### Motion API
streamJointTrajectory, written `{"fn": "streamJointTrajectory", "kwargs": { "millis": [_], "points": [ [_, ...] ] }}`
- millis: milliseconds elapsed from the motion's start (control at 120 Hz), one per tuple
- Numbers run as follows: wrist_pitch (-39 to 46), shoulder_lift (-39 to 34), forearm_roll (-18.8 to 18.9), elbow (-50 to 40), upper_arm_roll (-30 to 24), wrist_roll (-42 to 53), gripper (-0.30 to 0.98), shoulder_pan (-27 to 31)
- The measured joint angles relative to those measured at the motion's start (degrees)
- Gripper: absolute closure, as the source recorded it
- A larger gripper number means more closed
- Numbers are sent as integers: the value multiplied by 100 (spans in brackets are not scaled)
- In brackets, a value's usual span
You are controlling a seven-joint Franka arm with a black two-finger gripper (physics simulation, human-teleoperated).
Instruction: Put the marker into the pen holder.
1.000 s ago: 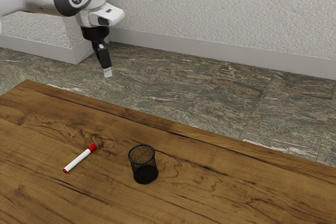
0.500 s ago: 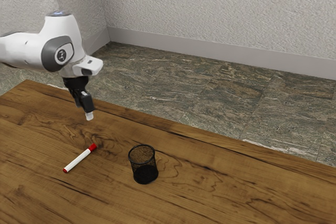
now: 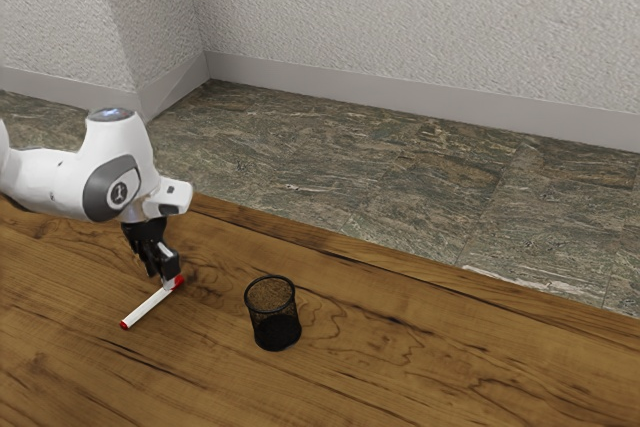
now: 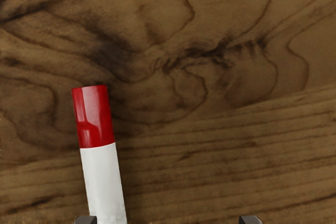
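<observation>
The arm has swung toward the exterior view's left and sunk toward the bench. Its jaws, at first high and well apart from the marker, have come down to its longer red end.

Qty, all told: 1 marker, w/ 2 red ends, 1 of them the cap; 1 pen holder; 1 robot arm, w/ 1 gripper & 2 fingertips on it; 1 tbl; 1 flr; 3 wall faces. No. of markers = no. of holders, i.e. 1 ea.
</observation>
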Motion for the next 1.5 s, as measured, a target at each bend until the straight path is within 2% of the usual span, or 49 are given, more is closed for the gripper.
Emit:
{"fn": "streamJointTrajectory", "kwargs": {
  "millis": [408,775,975,1100,1233,1500],
  "points": [
    [501,868,12,425,-7,-469,46,148],
    [592,1108,8,502,-6,-687,49,160],
    [608,1131,16,502,-7,-759,67,214],
    [623,951,58,495,-4,-834,73,199],
    [629,369,96,447,-1,-920,76,127],
    [599,-597,79,421,-69,-1105,79,-380]
  ]
}}
